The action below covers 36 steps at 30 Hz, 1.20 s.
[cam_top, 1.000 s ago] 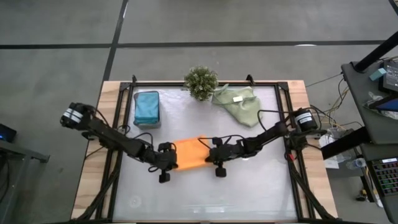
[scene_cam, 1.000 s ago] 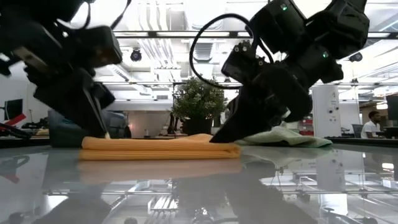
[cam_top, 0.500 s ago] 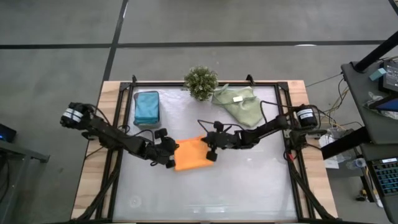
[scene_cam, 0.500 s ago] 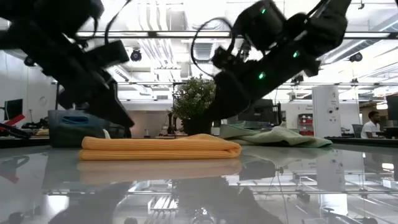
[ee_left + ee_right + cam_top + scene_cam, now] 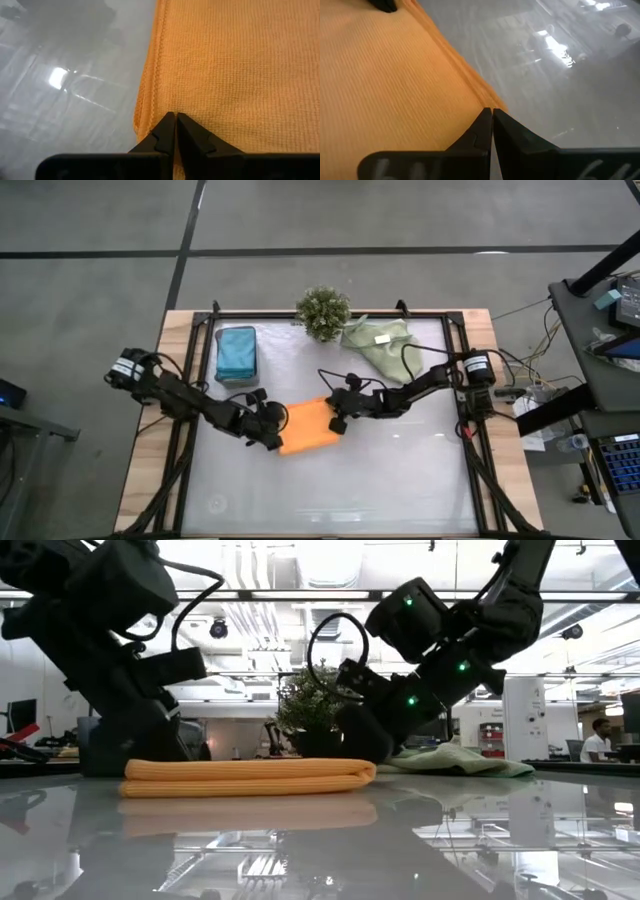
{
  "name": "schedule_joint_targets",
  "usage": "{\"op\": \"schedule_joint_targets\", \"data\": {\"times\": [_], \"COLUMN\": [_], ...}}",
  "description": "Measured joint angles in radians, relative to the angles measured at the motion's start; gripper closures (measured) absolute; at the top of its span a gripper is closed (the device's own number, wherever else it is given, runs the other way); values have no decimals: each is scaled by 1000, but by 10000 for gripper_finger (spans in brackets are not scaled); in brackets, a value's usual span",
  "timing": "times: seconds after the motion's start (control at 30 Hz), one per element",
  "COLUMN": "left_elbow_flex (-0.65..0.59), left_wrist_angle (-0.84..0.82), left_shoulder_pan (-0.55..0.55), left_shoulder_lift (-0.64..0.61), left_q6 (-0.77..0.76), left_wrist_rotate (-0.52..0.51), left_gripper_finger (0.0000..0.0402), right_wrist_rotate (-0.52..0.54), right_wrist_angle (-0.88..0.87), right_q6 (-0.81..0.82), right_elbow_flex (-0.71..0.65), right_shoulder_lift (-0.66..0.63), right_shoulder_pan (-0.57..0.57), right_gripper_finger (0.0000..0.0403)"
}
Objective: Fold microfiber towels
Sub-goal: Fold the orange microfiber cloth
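Evenly and softly lit from overhead in the high view; faint shadows only under the arms; bright ceiling lights [image 5: 330, 555] blown out in the low view, leaving both arms as dark silhouettes; glossy table [image 5: 400, 840] mirroring towel [image 5: 245, 777] and room; white glare patches on the tabletop in both wrist views; weave sharp up close, background soft and smeared.

Two robot arms flank a folded orange towel [image 5: 309, 427] mid-worktop [image 5: 400, 480]; teal stack [image 5: 236, 352], plant [image 5: 323, 311] & green towels [image 5: 385, 346] at rear.
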Motion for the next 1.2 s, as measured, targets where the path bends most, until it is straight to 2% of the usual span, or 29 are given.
{"op": "schedule_joint_targets", "data": {"times": [0.3,0.7,0.9,1.03,1.2], "left_elbow_flex": [8,12,13,7,-6], "left_wrist_angle": [-39,-53,-50,-55,-44], "left_shoulder_pan": [-1,-13,-25,-33,-46], "left_shoulder_lift": [-101,-256,-320,-345,-308], "left_q6": [75,79,77,77,52], "left_wrist_rotate": [40,60,189,331,329], "left_gripper_finger": [395,395,395,395,395], "right_wrist_rotate": [0,-1,-13,-145,-299], "right_wrist_angle": [-24,-191,-303,-363,-389], "right_q6": [-4,36,164,303,432], "right_elbow_flex": [-1,-1,-1,-1,-1], "right_shoulder_lift": [-30,-156,-217,-259,-285], "right_shoulder_pan": [3,48,86,88,88], "right_gripper_finger": [394,394,394,390,354]}}
